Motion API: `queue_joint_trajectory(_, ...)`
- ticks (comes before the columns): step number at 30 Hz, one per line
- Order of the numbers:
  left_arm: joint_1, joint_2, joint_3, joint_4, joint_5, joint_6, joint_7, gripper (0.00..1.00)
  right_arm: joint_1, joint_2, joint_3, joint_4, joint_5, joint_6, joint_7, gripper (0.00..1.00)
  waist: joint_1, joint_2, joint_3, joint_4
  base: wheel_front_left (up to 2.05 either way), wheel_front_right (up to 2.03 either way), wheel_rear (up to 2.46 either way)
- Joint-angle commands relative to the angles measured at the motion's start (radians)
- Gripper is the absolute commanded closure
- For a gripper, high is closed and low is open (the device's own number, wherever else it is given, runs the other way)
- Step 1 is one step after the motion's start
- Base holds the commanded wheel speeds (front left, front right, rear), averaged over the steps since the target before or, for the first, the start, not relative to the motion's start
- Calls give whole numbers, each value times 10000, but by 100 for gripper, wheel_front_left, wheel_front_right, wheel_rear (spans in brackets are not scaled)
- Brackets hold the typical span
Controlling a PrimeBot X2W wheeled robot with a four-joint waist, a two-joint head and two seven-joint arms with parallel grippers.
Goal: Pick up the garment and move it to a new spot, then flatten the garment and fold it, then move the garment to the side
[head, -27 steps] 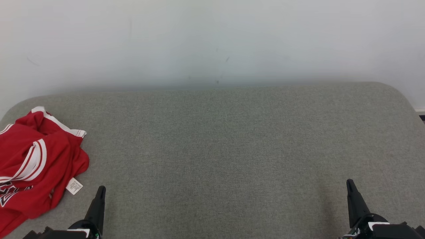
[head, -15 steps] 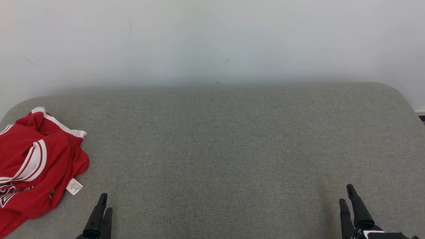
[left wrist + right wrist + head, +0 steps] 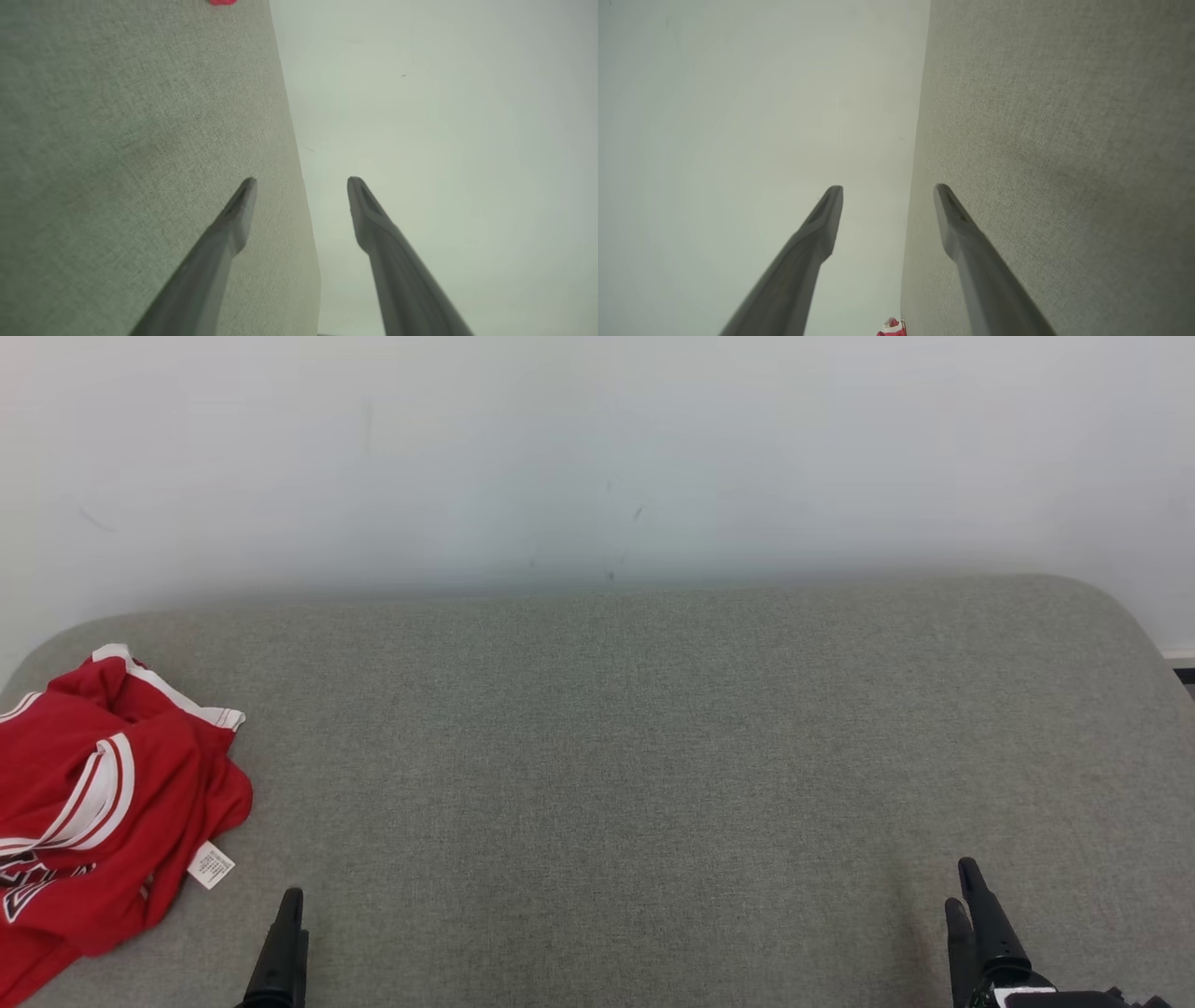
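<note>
A red garment [image 3: 93, 812] with white striped trim and a white label lies crumpled at the left edge of the grey fabric surface [image 3: 616, 756]. A sliver of the garment [image 3: 223, 2] peeks in at the top of the left wrist view, and a bit of the garment [image 3: 892, 328] shows at the bottom of the right wrist view. My left gripper [image 3: 285, 938] stands low at the front, just right of the garment, apart from it. In its own view the left gripper [image 3: 301, 183] is open and empty. My right gripper [image 3: 963, 889] is at the front right, and the right gripper [image 3: 888, 190] is open and empty too.
A pale wall [image 3: 597, 448] rises behind the surface. The surface has rounded far corners, and a strip of dark floor [image 3: 1184, 665] shows past its right edge.
Both grippers have sunk toward the bottom edge of the head view and opened from closed to fully open. The picture has shifted down slightly. The garment lies as before.
</note>
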Motion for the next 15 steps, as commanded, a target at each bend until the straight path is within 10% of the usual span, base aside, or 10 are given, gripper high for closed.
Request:
queue_joint_trajectory(1, -14, 44, 33, -167, 668, -6, -164, 0, -149, -17, 51, -60, -443, 38, -121, 0, 0, 0, -20, -3, 0, 0, 0)
queue_joint_trajectory(15, 117, 53, -394, -366, 4072, 307, -782, 0, -347, -22, 117, 433, -3267, 46, -551, 0, 0, 0, -122, -25, 0, 0, 0)
